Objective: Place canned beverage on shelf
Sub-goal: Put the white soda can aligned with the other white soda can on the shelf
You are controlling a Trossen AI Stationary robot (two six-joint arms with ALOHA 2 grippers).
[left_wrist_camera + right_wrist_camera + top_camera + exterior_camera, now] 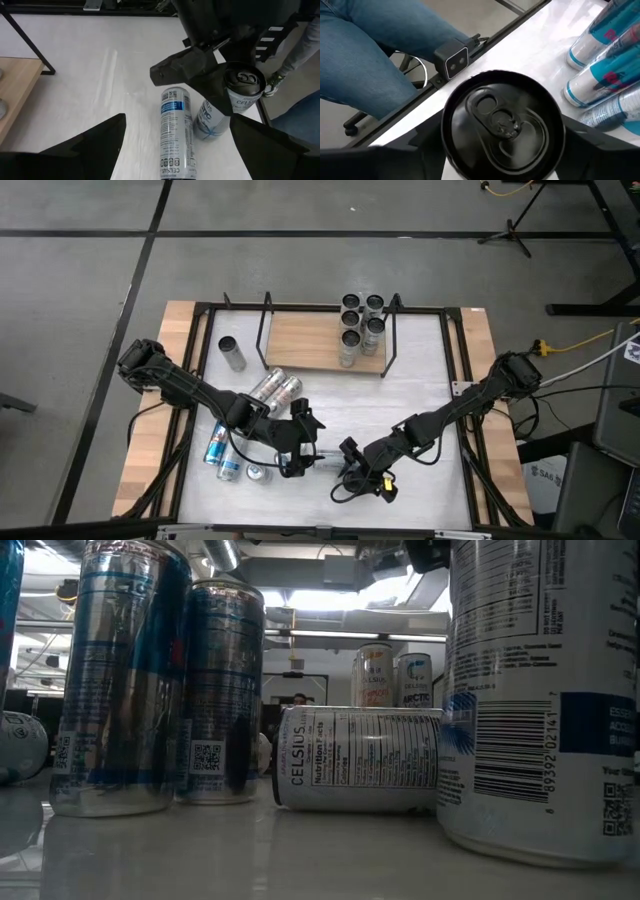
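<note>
An upright white can with a black top [502,117] stands on the white table near its front edge, between the fingers of my right gripper [352,463]. The same can [243,87] shows in the left wrist view behind my right gripper's dark finger [210,82]. My left gripper [300,442] hovers open just left of it, above a white can lying on its side [175,125]. The wooden shelf [310,340] in its black rod frame stands at the far side, with several cans upright on its right end [360,320]. My right gripper has the black-topped can between its two fingers, one on each side of the can's wall just below the rim [445,145]. The fingers [580,145] come slanting down from the table's right side. The can stands upright with its base on the table.
One can [232,352] stands left of the shelf, two silver cans [275,388] lie in front of it, and blue cans [220,445] lie at the near left. A person's legs in jeans [370,60] are just beyond the table's near edge.
</note>
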